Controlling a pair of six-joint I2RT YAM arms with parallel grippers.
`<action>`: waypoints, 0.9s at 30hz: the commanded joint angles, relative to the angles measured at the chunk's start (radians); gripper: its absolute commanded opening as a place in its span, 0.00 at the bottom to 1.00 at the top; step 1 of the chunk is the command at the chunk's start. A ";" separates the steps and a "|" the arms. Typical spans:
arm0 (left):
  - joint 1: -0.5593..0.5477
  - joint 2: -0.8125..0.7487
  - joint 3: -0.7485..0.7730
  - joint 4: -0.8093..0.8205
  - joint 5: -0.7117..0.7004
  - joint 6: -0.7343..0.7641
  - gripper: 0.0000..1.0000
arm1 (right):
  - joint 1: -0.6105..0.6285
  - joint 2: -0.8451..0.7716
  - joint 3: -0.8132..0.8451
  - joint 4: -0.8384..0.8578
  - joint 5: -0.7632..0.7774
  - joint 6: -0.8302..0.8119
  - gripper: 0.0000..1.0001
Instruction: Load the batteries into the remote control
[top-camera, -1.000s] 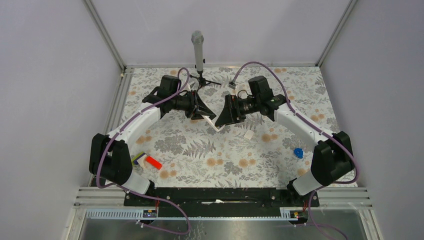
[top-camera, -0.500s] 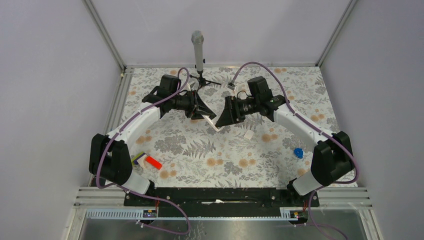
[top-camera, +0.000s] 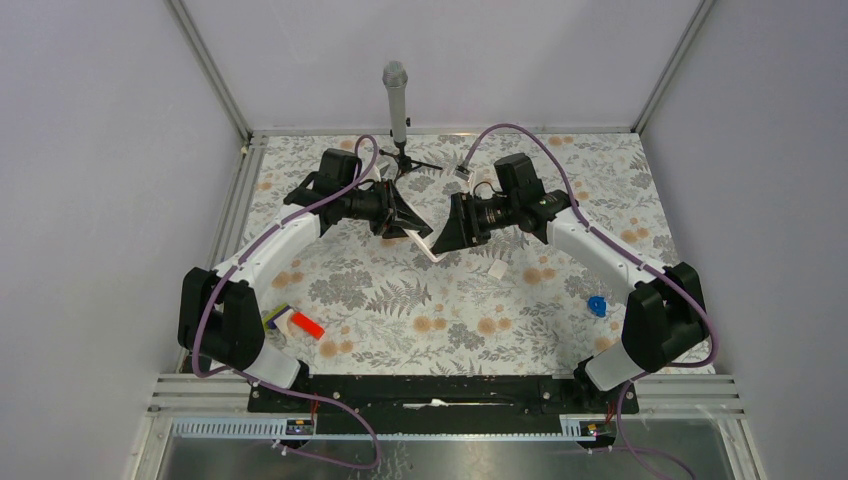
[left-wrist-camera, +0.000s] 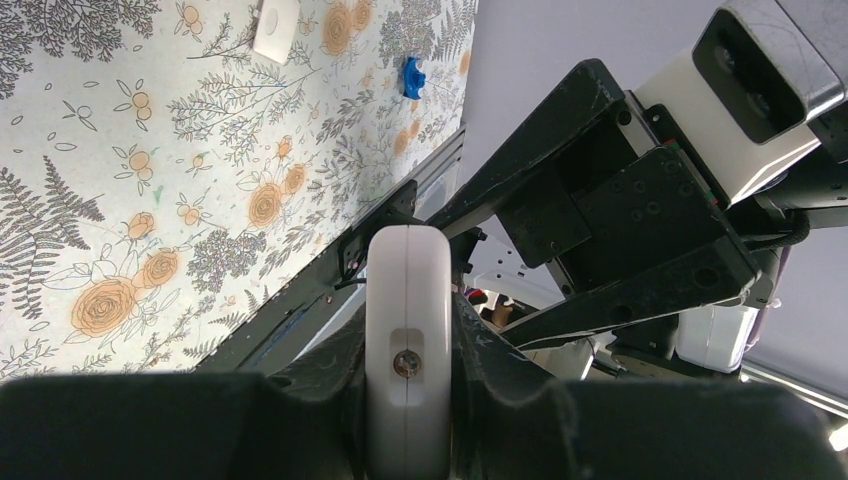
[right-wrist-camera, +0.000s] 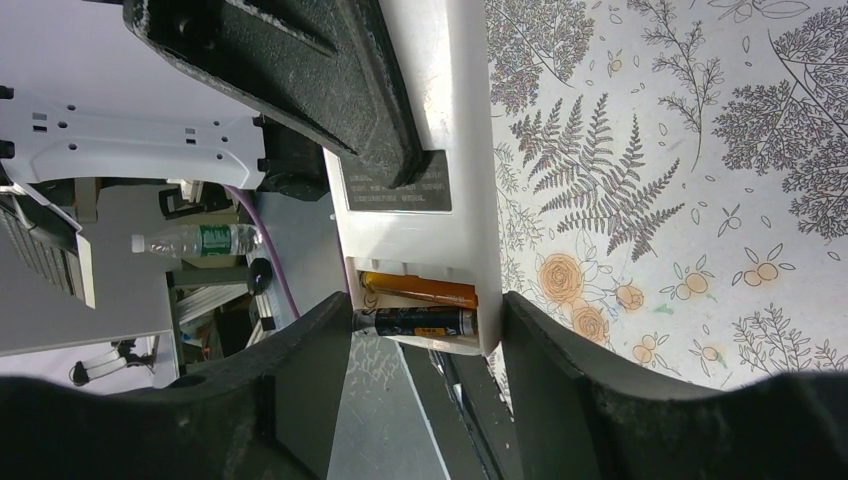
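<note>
Above the mat (top-camera: 400, 300), left gripper (top-camera: 407, 229) is clamping the remote control (right-wrist-camera: 420, 230), likely light, rigid, slick, across its broad faces; batteries (right-wrist-camera: 418, 305) are lying in its open bay, right gripper (right-wrist-camera: 425, 340) straddling that end, grip undeterminable.

Table (top-camera: 400, 300): floral top, grey ferns and orange blooms.
Microphone on a small tripod (top-camera: 399, 150) stands upright at the far edge, centre. Small flat white piece (top-camera: 497, 270) lies right of centre. Small blue object (top-camera: 596, 305) lies nearer the right side. Red-and-white block with a yellow-green piece (top-camera: 298, 322) lies near the left corner. All well apart.
</note>
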 joint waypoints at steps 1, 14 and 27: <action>-0.004 -0.020 0.058 0.042 -0.013 -0.012 0.00 | 0.017 -0.031 0.009 0.038 -0.028 -0.011 0.60; -0.004 -0.023 0.062 0.042 0.011 -0.022 0.00 | 0.017 -0.067 -0.054 0.176 -0.010 0.054 0.50; -0.004 -0.055 0.019 0.251 0.137 -0.267 0.00 | 0.017 -0.151 -0.209 0.437 0.055 0.087 0.46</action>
